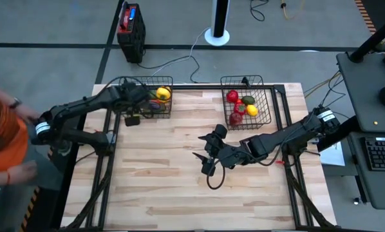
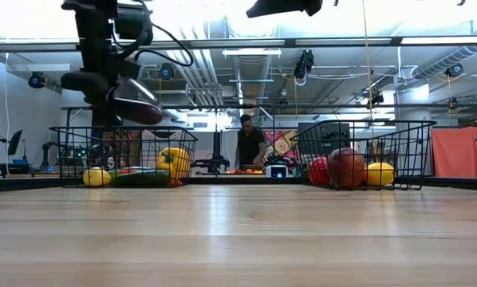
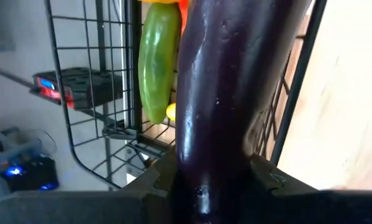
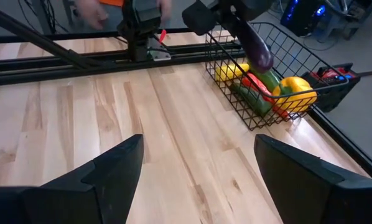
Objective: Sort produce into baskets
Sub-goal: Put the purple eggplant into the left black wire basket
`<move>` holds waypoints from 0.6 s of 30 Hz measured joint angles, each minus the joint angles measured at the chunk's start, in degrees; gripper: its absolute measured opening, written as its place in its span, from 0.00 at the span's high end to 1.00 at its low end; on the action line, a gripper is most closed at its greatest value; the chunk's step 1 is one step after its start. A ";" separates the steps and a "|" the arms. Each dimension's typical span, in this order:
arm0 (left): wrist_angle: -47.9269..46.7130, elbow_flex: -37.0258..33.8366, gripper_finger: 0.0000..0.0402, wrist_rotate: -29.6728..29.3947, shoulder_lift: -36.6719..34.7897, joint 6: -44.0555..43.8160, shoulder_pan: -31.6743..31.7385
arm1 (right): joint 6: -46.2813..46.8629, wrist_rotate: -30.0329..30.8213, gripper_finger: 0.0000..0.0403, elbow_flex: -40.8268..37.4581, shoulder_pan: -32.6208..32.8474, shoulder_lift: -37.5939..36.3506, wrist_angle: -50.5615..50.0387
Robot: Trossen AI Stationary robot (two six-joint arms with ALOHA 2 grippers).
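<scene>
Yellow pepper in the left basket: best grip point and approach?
Judging from the right wrist view, the yellow pepper lies at the right-hand end of the left basket, its top uncovered. Come straight down and pinch across its rounded body. Wire walls block the sides. The left gripper holds the eggplant, so that goes first.

A grey floor (image 1: 64, 26) surrounds the wooden table (image 1: 167, 174); ceiling ducts (image 2: 199, 72) and an orange curtain (image 2: 460, 151) show behind.

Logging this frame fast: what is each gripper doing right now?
Left gripper: shut on the eggplant, above the left basket.
Right gripper: open, empty, over the table.
</scene>
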 joint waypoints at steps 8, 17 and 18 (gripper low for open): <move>2.41 5.85 0.80 3.06 3.23 4.52 5.29 | 0.10 0.02 0.27 0.00 -0.01 0.00 -0.02; 2.29 12.12 0.80 9.93 11.62 10.05 10.77 | 0.10 -1.04 0.25 0.00 -0.02 0.02 -0.04; 2.26 12.13 0.80 10.97 12.17 10.50 11.13 | 0.10 -1.63 0.25 0.00 -0.02 0.02 -0.06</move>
